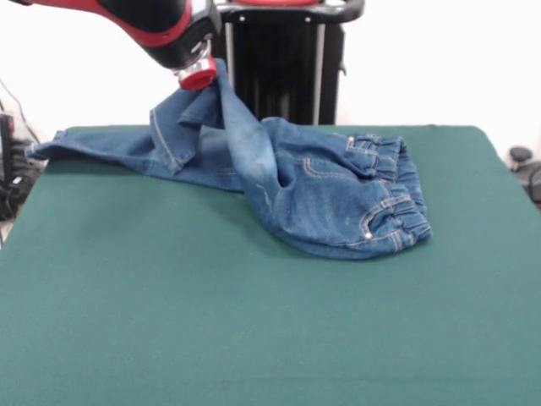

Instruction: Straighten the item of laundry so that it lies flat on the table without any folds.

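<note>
The item of laundry (338, 199), a small pair of blue denim jeans, lies crumpled at the far side of the green table (254, 338). Its elastic waistband is bunched at the right. One leg stretches left to the table's far left corner. The other leg is pulled up into a peak and folds over the rest. My gripper (209, 83) sits at the top of that peak, above the far left part of the table, shut on the lifted denim. The cloth leaves its fingertips in view.
The end of the flat leg (42, 150) reaches the table's left edge. Dark equipment and cables stand off the table at the left (7, 169) and right (526, 169). Bare green surface fills the near half.
</note>
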Tool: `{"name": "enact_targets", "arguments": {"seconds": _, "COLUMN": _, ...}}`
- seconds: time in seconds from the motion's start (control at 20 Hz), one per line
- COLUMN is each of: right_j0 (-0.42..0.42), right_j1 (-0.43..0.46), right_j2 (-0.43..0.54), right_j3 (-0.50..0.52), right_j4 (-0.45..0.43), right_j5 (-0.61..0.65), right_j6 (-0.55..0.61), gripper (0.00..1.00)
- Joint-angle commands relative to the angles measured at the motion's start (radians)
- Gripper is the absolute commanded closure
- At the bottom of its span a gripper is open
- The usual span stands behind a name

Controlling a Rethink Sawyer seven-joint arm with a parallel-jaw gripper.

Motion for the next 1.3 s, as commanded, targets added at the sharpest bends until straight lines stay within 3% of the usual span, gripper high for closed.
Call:
{"name": "enact_targets", "arguments": {"seconds": 0.05, "right_j0": 0.015, "right_j1": -0.020, "right_j2": 0.056, "right_j3": -0.056, "right_j4": 0.012, "right_j5": 0.158, "right_j6": -0.120, "gripper": 1.00}}
{"name": "enact_targets", "arguments": {"seconds": 0.6, "right_j0": -0.018, "right_j1": 0.046, "right_j2": 0.082, "right_j3": -0.246, "right_j4": -0.092, "right_j5": 0.340, "right_j6": -0.246, "gripper": 1.00}}
{"name": "enact_targets", "arguments": {"seconds": 0.75, "right_j0": -0.036, "right_j1": 0.102, "right_j2": 0.121, "right_j3": -0.337, "right_j4": -0.134, "right_j5": 0.407, "right_j6": -0.340, "gripper": 1.00}}
{"name": "enact_targets", "arguments": {"seconds": 0.95, "right_j0": -0.076, "right_j1": 0.208, "right_j2": 0.205, "right_j3": -0.473, "right_j4": -0.171, "right_j5": 0.585, "right_j6": -0.500, "gripper": 1.00}}
{"name": "enact_targets", "arguments": {"seconds": 1.3, "right_j0": -0.085, "right_j1": 0.297, "right_j2": 0.299, "right_j3": -0.629, "right_j4": -0.196, "right_j5": 0.754, "right_j6": -0.583, "gripper": 1.00}}
